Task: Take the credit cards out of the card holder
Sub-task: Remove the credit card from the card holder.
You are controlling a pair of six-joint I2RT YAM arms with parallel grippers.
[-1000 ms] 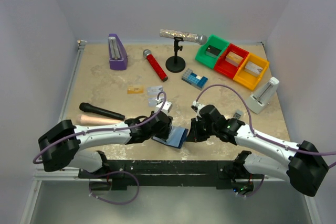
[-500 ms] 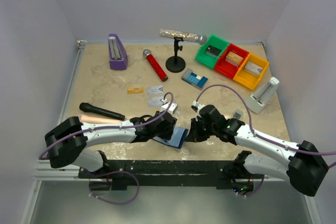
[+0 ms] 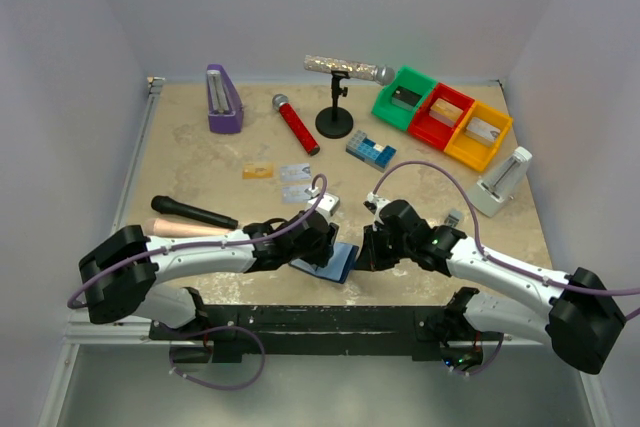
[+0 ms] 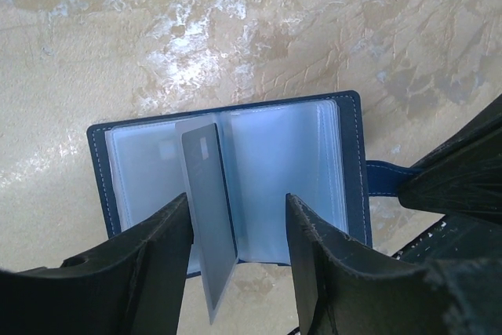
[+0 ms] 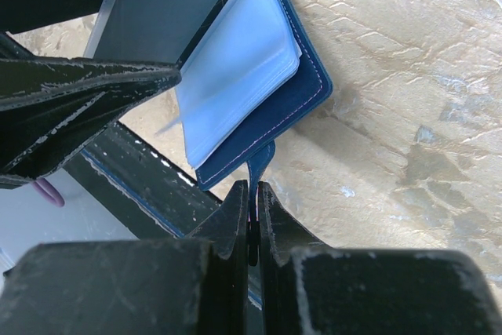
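Pinning dark-blue bifold card holder [image 4: 354,170] by its tab [image 5: 261,161] in pressed-together right gripper [image 5: 251,191]; straddling half-out dark-grey card [image 4: 205,194] with spread left gripper [image 4: 238,217]. Risking tab slipping free, holder dragging along with card.

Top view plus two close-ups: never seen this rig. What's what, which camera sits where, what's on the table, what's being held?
Two robot arms are bolted at the near edge of the table, each ending in a two-finger claw. The wide picture looks down from above and behind them. The two close-ups come from cameras on the wrists, each looking along its own fingers.

Between the arms lies an open blue card holder. The right claw is shut on its closure tab. The left claw is open over the pockets, with a grey card standing up between its fingers. Three cards lie further out.

Also there: microphones, a purple wedge, coloured bins and a blue-and-white block.
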